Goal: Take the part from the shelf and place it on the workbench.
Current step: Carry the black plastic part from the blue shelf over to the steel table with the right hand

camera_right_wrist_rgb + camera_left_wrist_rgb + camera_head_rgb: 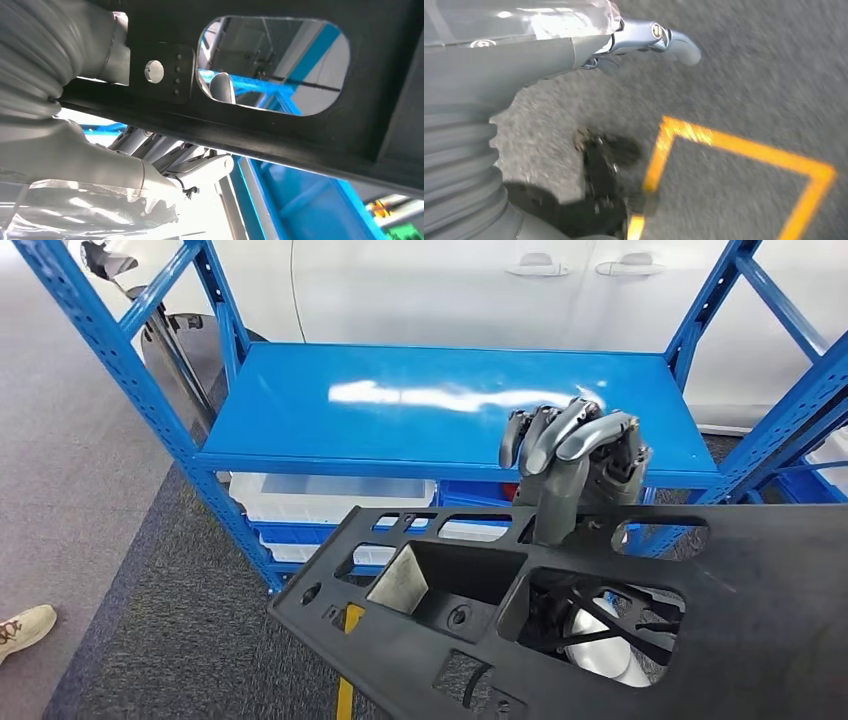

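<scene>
Carrying the flat black plastic part with cut-out windows (600, 610) clear of the blue metal shelf (440, 405), gripped by the right hand (575, 465).

Seen from the head, the panel lies in front of the shelf's bare top board, not touching it, its long axis running crosswise from lower left to the right edge. The right hand's fingers curl over the panel's far edge near the middle; the right wrist view shows the panel's underside (280, 60) pressed close against that hand (165, 165). The left hand (644, 42) hangs over grey carpet with yellow floor tape (744, 145), holding nothing, its fingers too little seen to judge. No workbench is visible.
</scene>
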Tool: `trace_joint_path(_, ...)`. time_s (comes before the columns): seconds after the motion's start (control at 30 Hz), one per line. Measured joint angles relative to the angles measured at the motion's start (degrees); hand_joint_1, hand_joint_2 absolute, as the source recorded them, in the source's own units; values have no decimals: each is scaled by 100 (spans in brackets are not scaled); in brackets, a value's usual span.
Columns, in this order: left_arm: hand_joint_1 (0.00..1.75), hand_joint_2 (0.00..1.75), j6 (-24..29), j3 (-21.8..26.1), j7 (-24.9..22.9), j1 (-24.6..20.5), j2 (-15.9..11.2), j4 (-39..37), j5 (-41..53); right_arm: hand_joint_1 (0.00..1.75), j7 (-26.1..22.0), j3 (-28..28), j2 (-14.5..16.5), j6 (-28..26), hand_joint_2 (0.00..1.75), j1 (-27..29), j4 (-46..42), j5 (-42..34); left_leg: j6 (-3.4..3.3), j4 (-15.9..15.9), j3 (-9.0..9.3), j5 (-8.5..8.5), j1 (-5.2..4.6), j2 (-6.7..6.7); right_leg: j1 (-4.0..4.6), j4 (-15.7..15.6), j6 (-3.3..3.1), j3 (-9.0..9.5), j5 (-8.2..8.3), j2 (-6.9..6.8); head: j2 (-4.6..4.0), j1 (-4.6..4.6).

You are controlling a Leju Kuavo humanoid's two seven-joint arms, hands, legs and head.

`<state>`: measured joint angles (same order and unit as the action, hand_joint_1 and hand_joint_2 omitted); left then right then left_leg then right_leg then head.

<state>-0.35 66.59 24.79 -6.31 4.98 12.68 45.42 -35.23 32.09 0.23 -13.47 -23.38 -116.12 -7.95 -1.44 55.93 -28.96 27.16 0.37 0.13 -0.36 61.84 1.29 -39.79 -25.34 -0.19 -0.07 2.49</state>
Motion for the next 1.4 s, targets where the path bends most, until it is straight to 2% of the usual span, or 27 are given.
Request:
trace_joint_path(0.07,0,175,45,11,-92,8,-10,0,18,175,-9,-1,-18,-57,175,-13,10,10,-24,10,-196,-159,-5,5,-16,740,41,-163,-605,6,0,0)
trace_joint_path(0.1,0,175,60,18,-126,12,-14,0,23,175,-11,-1,-28,-76,175,-15,16,13,-19,22,-303,-237,-6,6,-23,1072,57,-197,-725,6,0,0)
trace_joint_path(0.17,0,175,83,30,-173,25,-19,0,31,175,-16,-1,-54,-86,175,-26,30,29,4,67,-531,-375,-4,8,-36,1279,75,-38,-555,6,1,0)
trace_joint_path(0.23,0,175,94,35,-194,37,-22,0,43,175,-20,-1,-81,-38,175,-68,37,61,42,141,-736,-485,2,9,-44,716,65,494,-313,6,2,0)
trace_joint_path(0.3,0,175,78,36,-190,41,-28,0,56,175,1,3,-112,65,175,-134,43,90,98,206,-864,-580,-6,4,-20,-91,8,1051,-423,12,2,1)
trace_joint_path(0.33,0,175,59,37,-182,42,-36,0,64,175,14,6,-132,133,175,-168,50,101,129,215,-891,-630,-10,1,-5,-322,-33,1183,-515,18,2,1)
trace_joint_path(0.4,0,175,15,38,-162,51,-65,0,81,175,25,10,-181,266,175,-219,78,121,199,188,-913,-734,-7,-7,10,-416,-134,1175,-486,17,1,0)
trace_joint_path(0.47,0,175,-3,39,-148,64,-96,0,87,175,24,11,-211,366,175,-269,108,131,262,314,-996,-555,13,-17,-5,-428,-233,1065,-354,-4,1,1)
trace_joint_path(0.57,0,175,-10,40,-141,69,-118,0,91,175,1,13,-218,427,175,-324,126,196,328,1245,-1254,290,34,-20,1,-436,-314,817,-146,-16,2,2)
trace_joint_path(0.6,0,175,-14,40,-142,67,-121,0,92,175,-11,13,-218,428,175,-332,127,235,342,1608,-1314,427,36,-20,10,-435,-318,732,-85,-16,1,1)
trace_joint_path(0.63,0,175,-21,40,-145,66,-126,0,92,175,-21,13,-218,420,175,-337,128,275,346,1857,-1317,391,35,-20,20,-434,-318,648,-21,-18,1,2)
trace_joint_path(0.67,0,175,-27,40,-153,66,-130,0,92,175,-26,13,-218,411,175,-341,129,317,339,1940,-1241,234,35,-20,29,-432,-312,567,43,-20,1,2)
trace_joint_path(0.7,0,175,-35,40,-166,66,-134,0,91,175,-30,13,-218,399,175,-348,130,360,320,1832,-1075,40,33,-20,37,-431,-303,491,104,-21,0,2)
trace_joint_path(0.73,0,175,-43,40,-181,65,-144,0,90,175,-38,13,-218,388,175,-355,131,401,286,1534,-808,-91,29,-21,44,-426,-292,430,162,-20,1,2)
trace_joint_path(0.77,0,175,-49,40,-199,60,-154,0,88,175,-51,13,-218,375,175,-361,130,441,248,1098,-470,-89,16,-20,57,-420,-277,385,205,-19,1,2)
trace_joint_path(0.83,0,175,-51,42,-238,42,-173,0,84,175,-87,13,-219,348,175,-368,129,511,187,308,65,132,-13,-19,72,-404,-223,339,284,-25,2,2)
trace_joint_path(0.87,0,175,-44,43,-258,35,-178,0,82,175,-103,13,-220,339,175,-368,130,542,164,100,179,220,-30,-18,73,-403,-187,324,322,-32,1,2)
trace_joint_path(0.93,0,175,-16,46,-297,42,-180,0,71,175,-129,13,-224,340,175,-366,136,584,109,-3,174,194,-22,-10,61,-387,-113,291,365,-37,1,1)
trace_joint_path(0.97,0,175,0,47,-314,51,-181,0,62,175,-140,13,-226,344,175,-366,143,598,74,-20,155,149,-11,-1,55,-301,-83,247,293,-29,0,0)
trace_joint_path(1.03,0,175,19,51,-342,58,-183,0,43,175,-162,13,-228,360,175,-363,166,612,23,-35,88,59,5,19,26,235,-30,23,-87,-7,0,0)
trace_joint_path(1.1,0,175,22,60,-367,61,-185,0,25,175,-175,13,-229,387,175,-358,200,620,6,-22,-15,-9,1,25,-3,1010,16,-266,-499,-4,0,0)
trace_joint_path(1.13,0,175,22,67,-376,65,-185,0,16,175,-178,14,-230,406,175,-358,219,622,11,-11,-60,-35,0,29,-15,1222,32,-316,-571,-4,0,0)
trace_joint_path(1.17,0,175,21,74,-385,70,-184,0,5,175,-180,14,-230,424,175,-358,238,619,18,5,-96,-53,2,42,-25,1216,41,-254,-536,-7,0,0)
trace_joint_path(1.2,0,175,21,80,-391,75,-182,0,-4,175,-180,15,-231,441,175,-361,254,610,25,25,-122,-63,4,57,-33,975,41,-76,-409,-22,0,0)
trace_joint_path(1.3,0,175,20,90,-396,86,-177,0,-16,175,-184,17,-231,504,175,-392,289,567,78,111,-169,-43,-23,115,1,-116,-21,578,-71,-237,0,1)
trace_joint_path(1.33,0,175,19,93,-400,93,-177,0,-16,175,-191,19,-232,525,175,-401,299,549,106,131,-180,-34,-38,145,20,-281,-61,652,-58,-285,1,1)
trace_joint_path(1.4,0,175,12,99,-410,98,-177,0,-19,175,-213,21,-242,547,175,-398,317,506,166,142,-194,-32,-49,232,41,-331,-151,625,-59,-224,1,1)
